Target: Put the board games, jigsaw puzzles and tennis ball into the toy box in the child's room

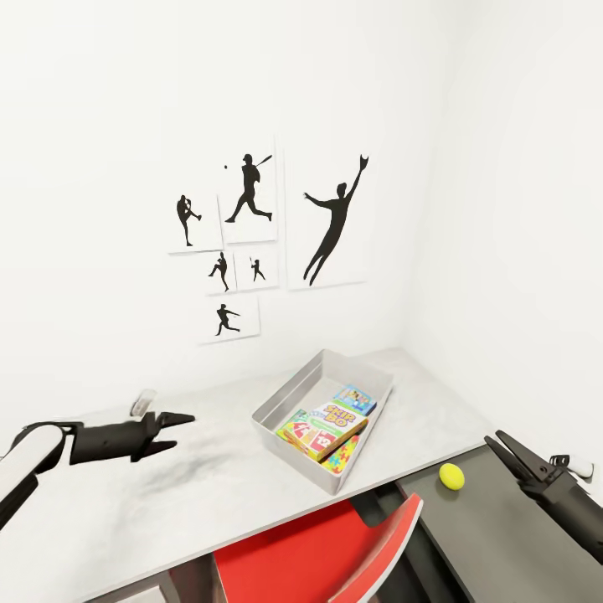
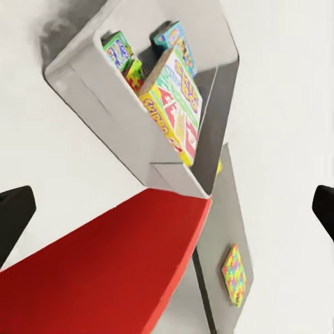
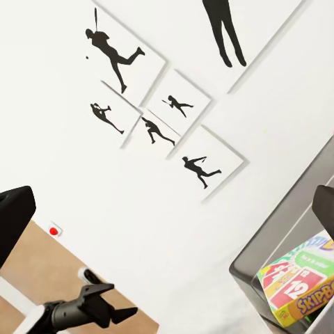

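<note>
A: From the head view, we have the toy box [image 1: 322, 419] sitting on the pale counter [image 1: 167, 502], with the SKIP-BO game [image 1: 335, 419], a small blue game [image 1: 355, 399] and a puzzle-patterned square [image 1: 342, 456] already in it. The tennis ball [image 1: 451, 476] lies on the lower dark section, near our right claw [image 1: 502, 444].

B: And our left claw [image 1: 172, 423] hovers over the counter, well apart from the box, holding nothing. Its fingers look open there.

A: In the left wrist view they stand spread and empty. We also see a second jigsaw puzzle [image 2: 234, 275] lying on the dark section beyond the red chair [image 2: 104, 271].

B: In the right wrist view the right claw's fingers stand wide apart and empty, facing the posters [image 3: 149, 104] and a corner of the box.

A: We judge the ball and that puzzle are what's left. Next we'd lower the right claw over the ball and close gently, since it may roll.
</note>
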Robot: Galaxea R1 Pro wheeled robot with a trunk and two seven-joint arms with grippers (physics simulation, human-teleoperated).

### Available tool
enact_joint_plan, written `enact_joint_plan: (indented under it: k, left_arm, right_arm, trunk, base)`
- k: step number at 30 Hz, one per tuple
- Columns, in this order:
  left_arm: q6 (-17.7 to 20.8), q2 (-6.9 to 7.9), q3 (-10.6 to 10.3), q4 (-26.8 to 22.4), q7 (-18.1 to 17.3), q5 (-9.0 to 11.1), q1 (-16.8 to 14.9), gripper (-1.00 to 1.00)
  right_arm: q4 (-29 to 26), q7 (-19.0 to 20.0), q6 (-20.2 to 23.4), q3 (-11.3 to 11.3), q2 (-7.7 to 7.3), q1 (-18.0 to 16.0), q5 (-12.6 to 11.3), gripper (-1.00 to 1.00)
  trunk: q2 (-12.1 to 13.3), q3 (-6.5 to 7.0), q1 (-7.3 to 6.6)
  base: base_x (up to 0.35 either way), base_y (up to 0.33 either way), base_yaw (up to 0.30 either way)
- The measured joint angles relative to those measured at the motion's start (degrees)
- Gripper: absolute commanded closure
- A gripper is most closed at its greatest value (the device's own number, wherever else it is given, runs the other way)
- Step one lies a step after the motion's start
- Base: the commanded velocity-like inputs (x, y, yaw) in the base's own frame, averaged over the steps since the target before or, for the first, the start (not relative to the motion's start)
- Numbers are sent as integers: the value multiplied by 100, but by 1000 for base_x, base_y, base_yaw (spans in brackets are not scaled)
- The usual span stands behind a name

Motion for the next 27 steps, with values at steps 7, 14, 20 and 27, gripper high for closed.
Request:
enact_joint_plan:
  k: [7,14,20,27]
  left_arm:
    - [16,160,282,415,-45,4,31,-100]
    - [25,300,544,556,-53,-13,36,-100]
    - [27,345,572,563,-53,-9,36,-100]
    - [27,345,577,565,-53,-6,38,-100]
  right_arm:
    - [0,0,0,3,3,0,0,-100]
    - [0,0,0,3,2,0,0,-100]
    - [1,0,-1,19,7,0,0,-100]
    - [1,-1,0,25,9,0,0,-100]
  trunk:
    - [0,0,0]
    - [0,0,0]
    - [1,0,2]
    - [0,0,1]
  base:
    - [0,0,0]
    - [-4,1,0]
    - [-106,74,0]
    - [-118,69,0]
